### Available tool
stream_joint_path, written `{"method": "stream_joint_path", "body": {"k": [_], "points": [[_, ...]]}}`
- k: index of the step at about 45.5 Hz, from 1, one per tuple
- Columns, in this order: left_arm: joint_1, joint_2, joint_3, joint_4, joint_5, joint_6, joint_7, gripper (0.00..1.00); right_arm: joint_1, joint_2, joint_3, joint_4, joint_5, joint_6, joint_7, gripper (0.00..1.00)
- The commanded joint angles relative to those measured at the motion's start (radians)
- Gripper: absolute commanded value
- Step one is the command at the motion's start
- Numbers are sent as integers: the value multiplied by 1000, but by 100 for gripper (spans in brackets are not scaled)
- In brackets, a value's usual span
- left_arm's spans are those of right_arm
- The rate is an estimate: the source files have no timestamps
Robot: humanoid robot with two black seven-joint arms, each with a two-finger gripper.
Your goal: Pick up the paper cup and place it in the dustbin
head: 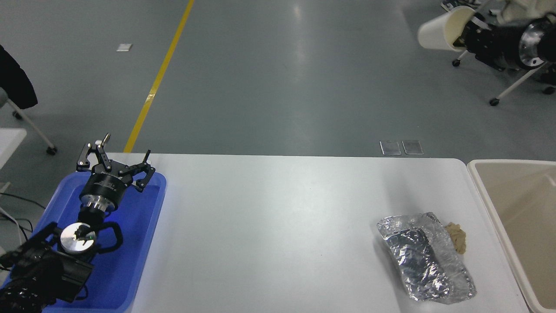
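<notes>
A: Over at the far left, the left gripper [116, 167] hangs parked above the shallow blue plastic tray [143, 243], fingers spread, holding nothing. No risk from that side, imo.

B: Agreed. Mid-bench?

A: White bench [269, 234] is bare in the middle. Toward the right lie the wrinkly silver foil packet [423, 256] and, touching its right edge, the small tan paper wad [456, 237]. Both sit near the bin's left rim, so a low approach could brush them.

B: And the cup?

A: Small white paper cup [443, 28] is up at the top right, well above and beyond the bench, lying on its side w/ the pale yellowish mouth facing the right gripper [462, 37]. The gripper is clamped on the rim, one finger apparently inside the mouth, though it's blurred so I can't see exactly how narrow the gap is.

B: What could go wrong?

A: It's a rim-only pinch on thin paper. I'd judge a fast swing could crush or twist the wall & the cup slips out over the floor. Also the large beige plastic dustbin [482, 191] is at the far right, well below the cup; letting go too early or off to one side means it lands on the bench or floor, not inside.
</notes>
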Motion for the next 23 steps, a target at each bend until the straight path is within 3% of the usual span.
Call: {"method": "stream_joint_path", "body": {"k": [1, 23], "points": [[0, 0, 0, -1, 0, 0, 0, 100, -178, 14, 30, -206, 49, -135, 0, 0], [0, 0, 0, 0, 0, 0, 0, 100, -522, 9, 37, -352, 103, -330, -2, 0]]}}
